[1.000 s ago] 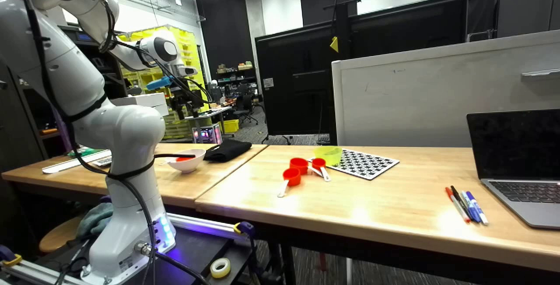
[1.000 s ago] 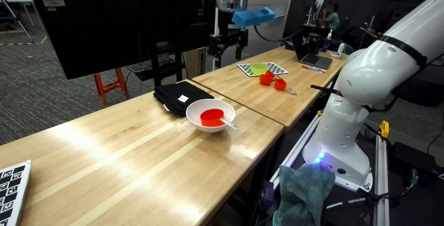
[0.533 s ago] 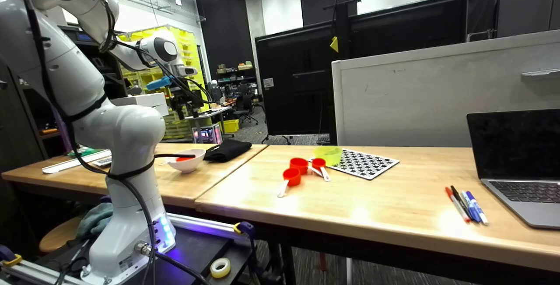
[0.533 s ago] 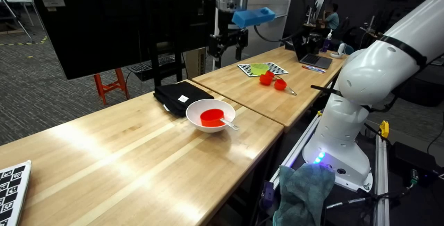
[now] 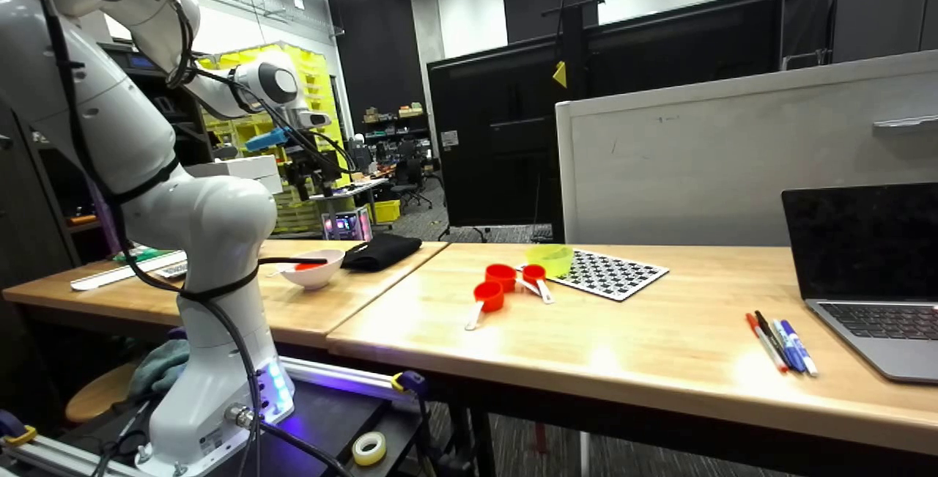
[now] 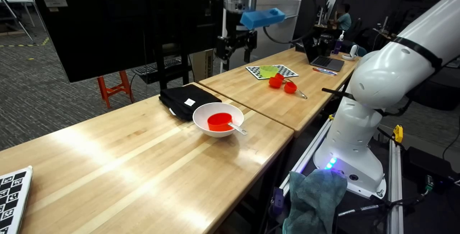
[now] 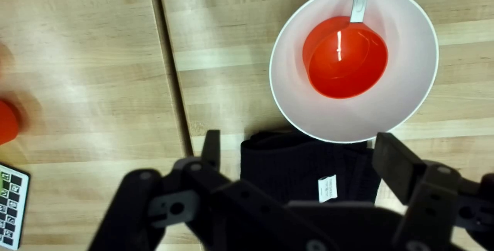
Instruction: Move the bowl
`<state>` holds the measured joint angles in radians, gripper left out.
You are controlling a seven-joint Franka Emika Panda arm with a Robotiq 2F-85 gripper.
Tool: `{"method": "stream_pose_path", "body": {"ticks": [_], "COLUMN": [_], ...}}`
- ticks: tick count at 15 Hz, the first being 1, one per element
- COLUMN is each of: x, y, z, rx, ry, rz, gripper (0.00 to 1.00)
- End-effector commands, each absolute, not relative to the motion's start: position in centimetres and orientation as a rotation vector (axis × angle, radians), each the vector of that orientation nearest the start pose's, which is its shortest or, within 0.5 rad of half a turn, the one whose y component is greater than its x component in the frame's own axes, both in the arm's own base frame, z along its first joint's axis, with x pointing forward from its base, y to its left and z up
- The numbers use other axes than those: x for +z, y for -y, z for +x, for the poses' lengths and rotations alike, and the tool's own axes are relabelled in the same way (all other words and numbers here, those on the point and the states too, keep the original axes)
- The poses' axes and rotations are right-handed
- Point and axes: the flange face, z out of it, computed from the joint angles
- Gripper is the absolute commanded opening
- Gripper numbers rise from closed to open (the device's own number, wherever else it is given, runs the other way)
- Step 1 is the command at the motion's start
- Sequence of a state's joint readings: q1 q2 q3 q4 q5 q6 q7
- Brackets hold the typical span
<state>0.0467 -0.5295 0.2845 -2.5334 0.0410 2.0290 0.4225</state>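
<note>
Spread wide and empty, a black two-fingered gripper [image 6: 236, 57] hangs aloft. The round white plastic-looking bowl [image 7: 351, 119], likely light and stiff, seems best pinched by its rim.

White arm [image 5: 226, 217] is all folded over up high, with the gripper [image 6: 236, 56] hanging in midair, fingers [image 7: 395, 166] pointing down. In the wrist view they're spread well apart, though they're pretty blurry there, so I can't swear to their exact angle.
</note>
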Motion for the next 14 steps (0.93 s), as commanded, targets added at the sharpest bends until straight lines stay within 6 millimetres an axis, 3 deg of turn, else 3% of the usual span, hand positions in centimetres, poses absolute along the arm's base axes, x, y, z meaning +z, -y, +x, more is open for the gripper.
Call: {"method": "stream_pose_path", "body": {"ticks": [1, 9, 14], "x": [43.9, 40.0, 37.6], "y": [-13.4, -15.4, -15.2], "z": [36.5, 36.8, 37.0], "rx": [-0.068, -0.054, -0.035], "ry": [-0.225, -0.18, -0.204], "rz": [-3.216, -3.156, -3.119], "gripper": [1.0, 1.0, 1.0]}}
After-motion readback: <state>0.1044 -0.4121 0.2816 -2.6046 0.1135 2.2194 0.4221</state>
